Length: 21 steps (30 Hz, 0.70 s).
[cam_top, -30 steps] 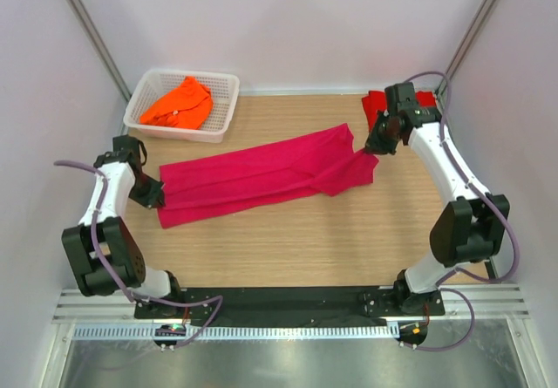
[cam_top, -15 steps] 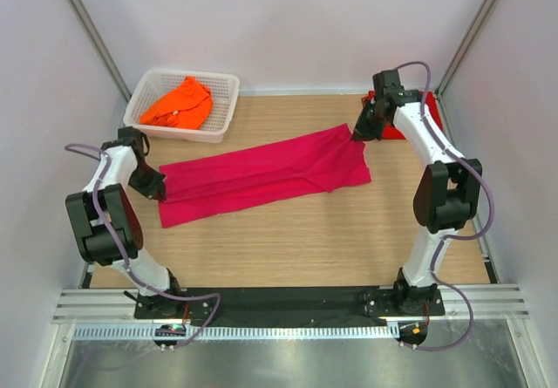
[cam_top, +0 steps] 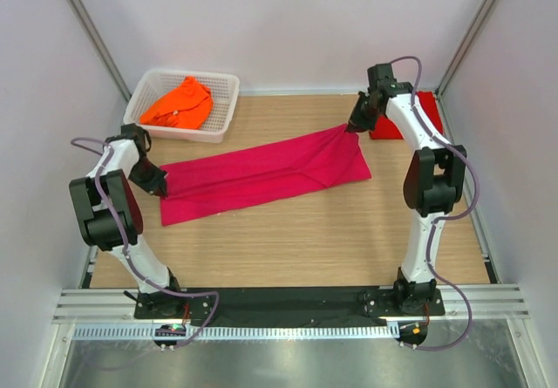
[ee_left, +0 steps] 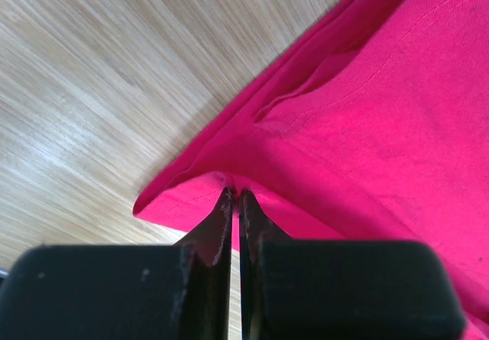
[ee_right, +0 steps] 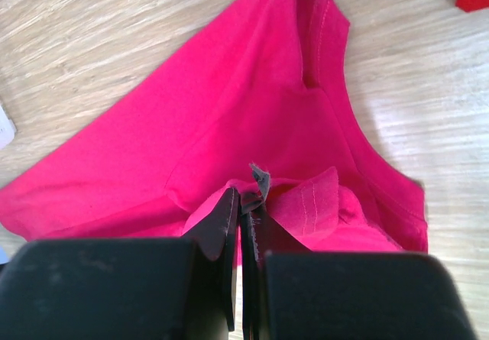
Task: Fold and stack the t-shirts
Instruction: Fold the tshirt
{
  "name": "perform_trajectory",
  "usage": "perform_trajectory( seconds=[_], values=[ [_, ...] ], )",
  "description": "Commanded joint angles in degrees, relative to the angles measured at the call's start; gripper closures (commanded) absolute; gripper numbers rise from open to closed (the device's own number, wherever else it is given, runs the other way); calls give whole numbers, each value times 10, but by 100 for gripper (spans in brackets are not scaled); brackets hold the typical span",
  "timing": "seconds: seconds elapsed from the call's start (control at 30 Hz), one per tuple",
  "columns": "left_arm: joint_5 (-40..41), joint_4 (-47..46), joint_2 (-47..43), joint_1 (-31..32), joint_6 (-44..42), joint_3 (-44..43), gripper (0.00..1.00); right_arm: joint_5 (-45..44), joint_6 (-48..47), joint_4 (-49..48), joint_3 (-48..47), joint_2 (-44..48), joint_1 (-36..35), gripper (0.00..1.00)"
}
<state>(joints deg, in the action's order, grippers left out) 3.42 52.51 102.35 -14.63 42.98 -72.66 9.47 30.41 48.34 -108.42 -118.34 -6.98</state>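
The front part of the counter [cam_top: 288,240] is light wood with thin lines in it. Past that, the pink shirt [cam_top: 261,174] lies across the middle as one long folded strip. It slants: its left end is closer to the front edge, and its right end reaches back toward the far right corner. The left gripper [ee_left: 235,196] is at the left end, close to the left edge of the counter. Its two black fingers are pressed tight together, and they pinch a folded corner of the pink shirt, where the cloth is doubled over. The upper layer of the shirt is held up off the wood between the two grippers, and only the lower part lies on the wood. The right gripper [ee_right: 243,199] is at the other end, farther back. Its fingers are squeezed together too — they pinch a small bunched bit of pink cloth, and a flap with a stitched hem sits just beside them. Behind that gripper, in the far right corner, is the red shirt [cam_top: 425,109], partly hidden by the arm. Wood shows between it and the pink shirt, so the two do not touch. In the far left corner sits a white basket [cam_top: 228,107] with holes in its sides, and the orange shirt [cam_top: 179,102] lies crumpled inside it.
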Motion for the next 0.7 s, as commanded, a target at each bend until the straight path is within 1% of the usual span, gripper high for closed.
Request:
perform_trajectory(
  seconds=[0.0, 0.4, 0.6, 0.67],
  values=[
    [11, -8, 5, 0, -10, -24, 100, 10, 11, -5, -43, -12, 5, 99],
    [26, -7, 32, 1, -13, -38, 100, 29, 24, -3, -99, -67, 20, 99],
    [24, -5, 47, 2, -11, -47, 100, 47, 35, -1, -130, -110, 21, 99],
    [26, -4, 51, 1, -12, -55, 98, 44, 34, 9, -140, -123, 21, 99]
  ],
)
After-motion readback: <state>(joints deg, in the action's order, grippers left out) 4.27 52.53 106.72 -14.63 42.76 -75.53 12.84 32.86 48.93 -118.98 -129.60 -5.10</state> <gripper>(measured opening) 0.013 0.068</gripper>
